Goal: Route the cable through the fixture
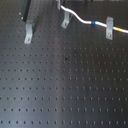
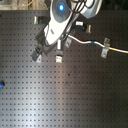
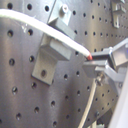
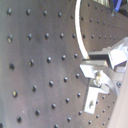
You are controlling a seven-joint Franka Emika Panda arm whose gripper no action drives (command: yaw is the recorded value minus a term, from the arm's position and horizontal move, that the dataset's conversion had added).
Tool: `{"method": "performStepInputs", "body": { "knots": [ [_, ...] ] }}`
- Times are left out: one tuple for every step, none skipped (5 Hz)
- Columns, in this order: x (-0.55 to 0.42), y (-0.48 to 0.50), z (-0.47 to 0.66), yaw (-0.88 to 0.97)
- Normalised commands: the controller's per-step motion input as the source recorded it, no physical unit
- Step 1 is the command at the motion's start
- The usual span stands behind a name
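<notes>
White cable [image 1: 86, 21] running crosswise (blue-banded), over clips [image 1: 109, 29]

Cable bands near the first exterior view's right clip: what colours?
Blue and yellow on the white cable, clearest in the first exterior view.

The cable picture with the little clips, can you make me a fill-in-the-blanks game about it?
1. The cable is mostly ___.
2. Counting the metal clips in the first exterior view gives ___.
3. The band on the cable between the middle clip and the first exterior view's right clip is ___.
4. The dark board is dotted with rows of small ___.

Missing words: white; three; blue; holes
</notes>
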Motion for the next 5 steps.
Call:
{"method": "performStepInputs", "body": {
  "knots": [
    [0.01,0.058,0.37,0.33],
    [0.05,0.032,0.41,0.29],
    [0.057,0.031,0.38,0.27],
    [0.045,0.021,0.4,0.21],
    [0.228,0.099,0.29,0.14]
  ]
}}
